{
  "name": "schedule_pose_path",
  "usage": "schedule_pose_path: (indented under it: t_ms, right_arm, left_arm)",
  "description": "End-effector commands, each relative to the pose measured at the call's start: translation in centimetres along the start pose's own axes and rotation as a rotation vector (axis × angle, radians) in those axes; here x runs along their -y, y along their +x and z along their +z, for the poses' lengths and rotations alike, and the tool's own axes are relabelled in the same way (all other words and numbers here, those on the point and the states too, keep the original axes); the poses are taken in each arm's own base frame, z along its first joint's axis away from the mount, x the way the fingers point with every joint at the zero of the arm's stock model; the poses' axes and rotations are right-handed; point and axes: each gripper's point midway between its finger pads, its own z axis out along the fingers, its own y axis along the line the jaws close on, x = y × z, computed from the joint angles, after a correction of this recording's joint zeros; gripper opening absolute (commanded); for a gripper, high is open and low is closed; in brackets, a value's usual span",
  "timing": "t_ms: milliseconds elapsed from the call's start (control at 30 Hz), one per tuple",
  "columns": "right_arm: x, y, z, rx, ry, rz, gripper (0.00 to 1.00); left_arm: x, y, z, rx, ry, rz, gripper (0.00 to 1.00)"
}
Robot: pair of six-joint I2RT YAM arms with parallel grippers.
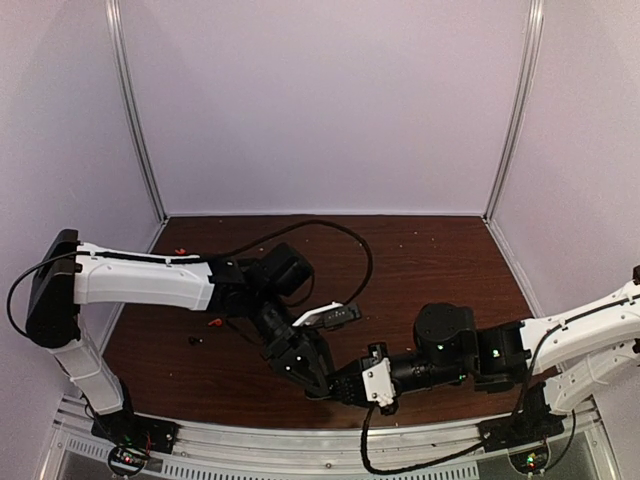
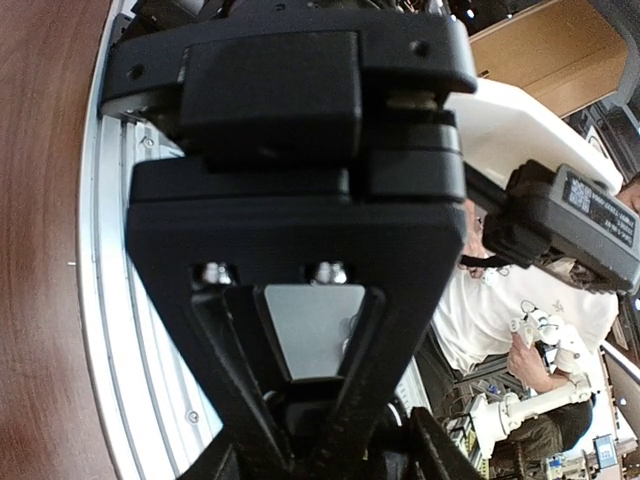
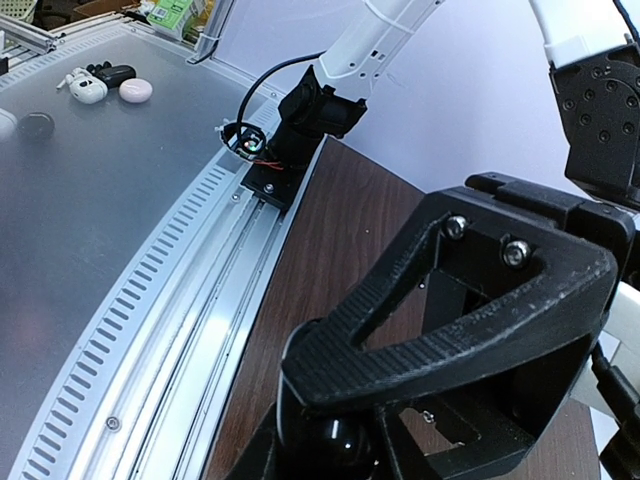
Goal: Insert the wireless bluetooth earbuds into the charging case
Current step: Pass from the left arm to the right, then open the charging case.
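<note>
One charging case (image 3: 322, 447) is seen, glossy black, at the tips of the right pincer (image 1: 345, 385), whose jaws look closed on it. The left pincer (image 1: 312, 375) meets it there, but its state cannot be told. Three are counted on the desk (image 1: 440, 260): two red earbuds (image 1: 213, 322) and a black earbud (image 1: 192, 341), which lie well to the left, nearer the left arm.

Even diffuse overhead light, pale lilac enclosure walls (image 1: 320, 100) bright and flat, dark brown wooden tabletop (image 1: 440, 270) dim, shadows weak, ribbed aluminium rail (image 3: 150, 330) washed pale and bowed by wide-angle distortion, matte black plastic housing (image 2: 270, 90) near-lens, soft.
</note>
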Motion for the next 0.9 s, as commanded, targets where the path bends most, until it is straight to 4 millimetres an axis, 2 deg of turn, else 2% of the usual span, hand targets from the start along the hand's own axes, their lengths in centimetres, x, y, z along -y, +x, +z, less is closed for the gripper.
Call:
schedule_pose_path:
  t_ms: [0, 33, 100, 200, 233, 300, 367, 467, 567, 667, 767, 867]
  right_arm:
    - [0.9, -1.2, -0.7, 0.024, 0.036, 0.045, 0.2]
    - [1.0, -1.1, -0.8, 0.022, 0.047, 0.057, 0.19]
    - [1.3, -1.1, -1.2, 0.019, 0.067, 0.085, 0.18]
    - [2.1, -0.6, -2.0, 0.022, 0.101, 0.153, 0.17]
    - [2.5, -0.5, -2.4, 0.024, 0.115, 0.182, 0.17]
    - [3.7, -0.1, -3.2, 0.033, 0.15, 0.256, 0.16]
    - [5.0, 0.1, -4.1, 0.053, 0.172, 0.335, 0.15]
    - [7.0, 0.3, -5.6, 0.095, 0.192, 0.443, 0.14]
    - [8.3, 0.2, -6.7, 0.135, 0.175, 0.528, 0.14]
    - [8.8, 0.1, -7.1, 0.152, 0.143, 0.591, 0.14]
    - [9.4, 0.3, -7.1, 0.165, 0.119, 0.687, 0.14]
    - [10.2, 0.2, -7.1, 0.214, 0.109, 0.798, 0.15]
  left_arm:
    - [1.0, -2.1, -0.7, 0.033, -0.072, 0.156, 0.62]
    - [0.9, -2.3, -1.1, 0.041, -0.103, 0.17, 0.71]
    - [0.6, -3.1, -2.1, 0.068, -0.176, 0.198, 0.79]
    - [0.5, -5.0, -5.1, 0.165, -0.333, 0.244, 0.88]
    - [0.3, -5.8, -6.7, 0.216, -0.399, 0.259, 0.96]
    - [-0.3, -7.3, -10.0, 0.328, -0.562, 0.271, 0.98]
    - [-0.7, -7.5, -12.9, 0.427, -0.675, 0.282, 0.98]
    - [1.0, -7.8, -15.5, 0.539, -0.76, 0.375, 0.98]
    - [2.8, -7.5, -15.9, 0.552, -0.778, 0.475, 0.98]
    - [2.1, -7.0, -14.8, 0.441, -0.785, 0.504, 0.98]
    - [1.0, -7.0, -12.7, 0.326, -0.947, 0.633, 0.98]
    - [2.6, -7.3, -11.5, 0.351, -1.12, 0.858, 0.98]
